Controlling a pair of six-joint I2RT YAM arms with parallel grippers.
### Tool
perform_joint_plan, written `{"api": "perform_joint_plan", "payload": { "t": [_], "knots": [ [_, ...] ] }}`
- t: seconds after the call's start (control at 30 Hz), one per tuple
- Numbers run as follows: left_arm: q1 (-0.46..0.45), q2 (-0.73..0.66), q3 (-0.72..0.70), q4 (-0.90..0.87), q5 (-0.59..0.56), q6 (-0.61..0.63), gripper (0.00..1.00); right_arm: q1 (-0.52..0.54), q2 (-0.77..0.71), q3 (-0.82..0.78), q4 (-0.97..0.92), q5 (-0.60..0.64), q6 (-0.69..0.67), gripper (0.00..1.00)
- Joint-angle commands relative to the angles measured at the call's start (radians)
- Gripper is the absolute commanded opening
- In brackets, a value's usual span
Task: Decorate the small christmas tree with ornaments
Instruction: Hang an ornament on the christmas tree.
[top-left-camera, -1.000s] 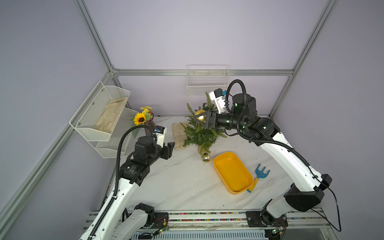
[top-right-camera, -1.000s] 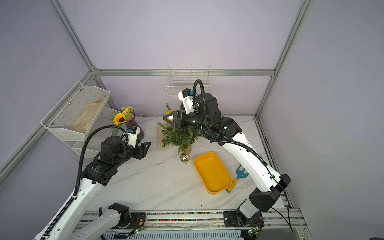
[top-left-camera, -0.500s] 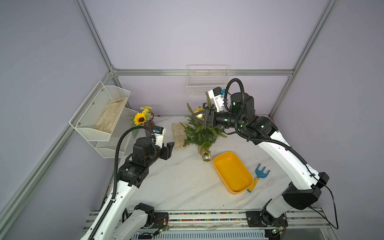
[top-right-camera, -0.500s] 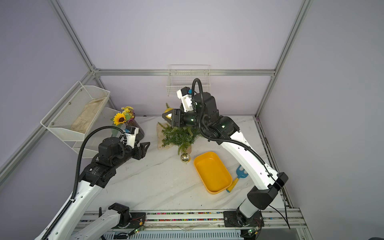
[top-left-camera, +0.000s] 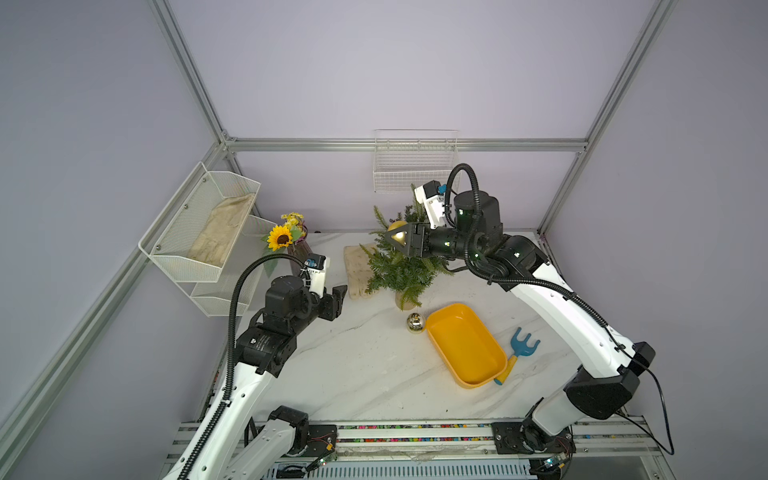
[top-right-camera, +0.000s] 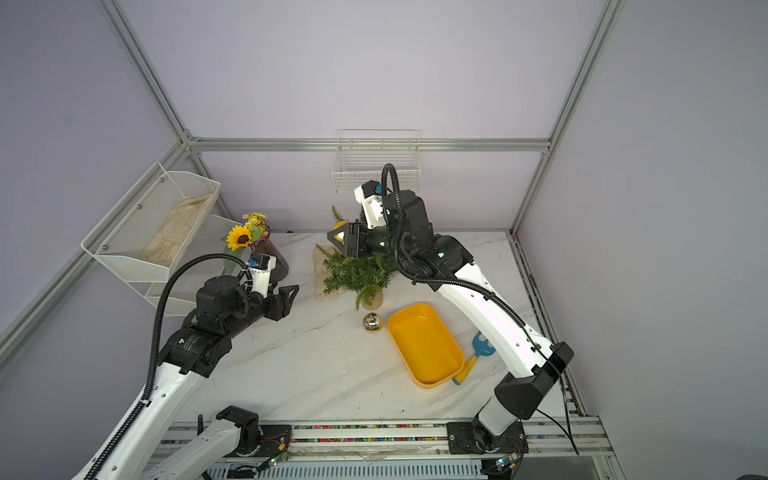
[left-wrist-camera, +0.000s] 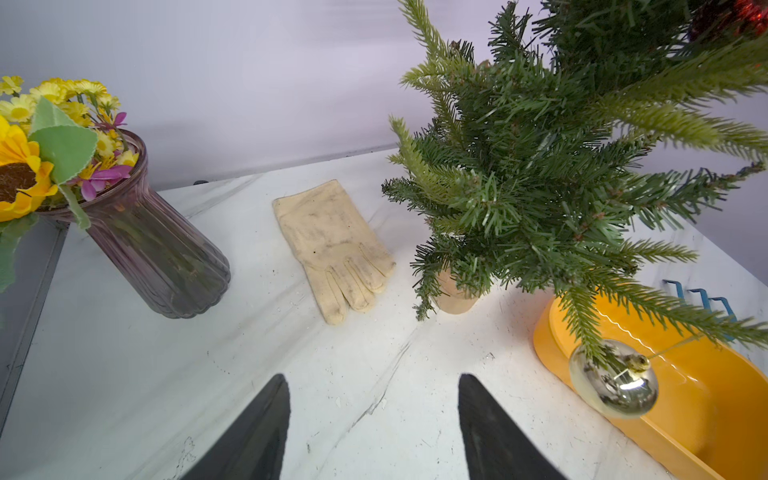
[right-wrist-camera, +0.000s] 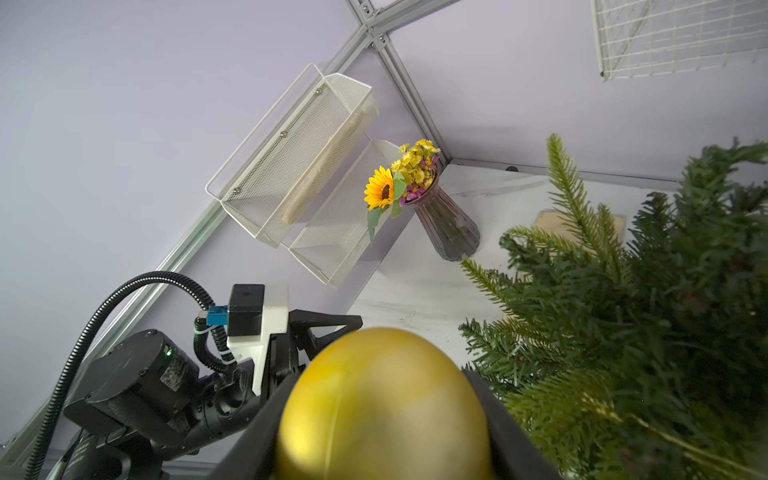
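The small christmas tree (top-left-camera: 401, 266) (top-right-camera: 357, 270) stands on its beige base (left-wrist-camera: 455, 297) at the back middle of the table. My right gripper (top-left-camera: 392, 235) (right-wrist-camera: 380, 378) is shut on a matte gold ball (top-left-camera: 395, 226) (top-right-camera: 340, 227) (right-wrist-camera: 382, 407), held high at the tree's upper left side. A shiny mirrored ball (top-left-camera: 415, 322) (left-wrist-camera: 614, 380) sits at the tip of a low branch beside the tray. Red glitter (left-wrist-camera: 744, 12) shows among the upper branches. My left gripper (top-left-camera: 338, 297) (left-wrist-camera: 370, 378) is open and empty above the table, left of the tree.
A yellow tray (top-left-camera: 465, 349) lies right of the tree, with a blue-and-yellow rake (top-left-camera: 519, 353) beside it. A beige glove (left-wrist-camera: 332, 245) lies left of the tree. The sunflower vase (top-left-camera: 297, 253) stands at back left. Wire shelves (top-left-camera: 208, 232) and a wire basket (top-left-camera: 415, 162) hang on the walls.
My right gripper has carried the gold ball a little to the left along the tree's top. The left arm has barely moved.
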Motion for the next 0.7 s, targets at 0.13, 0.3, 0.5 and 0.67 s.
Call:
{"api": "perform_joint_plan", "payload": {
  "t": [0.13,0.3,0.5,0.67],
  "knots": [
    [0.006,-0.013,-0.038,0.038,0.009,0.017,0.64,0.006,-0.056,-0.044,0.030,0.011,-0.007,0.46],
    [0.005,-0.013,-0.038,0.040,0.010,0.016,0.64,0.006,-0.083,-0.064,0.031,0.022,-0.001,0.45],
    [0.006,-0.013,-0.038,0.040,0.009,0.016,0.64,0.006,-0.102,-0.074,0.029,0.019,0.004,0.45],
    [0.007,-0.013,-0.038,0.040,0.009,0.015,0.64,0.006,-0.113,-0.085,0.022,0.024,0.005,0.45]
  ]
}}
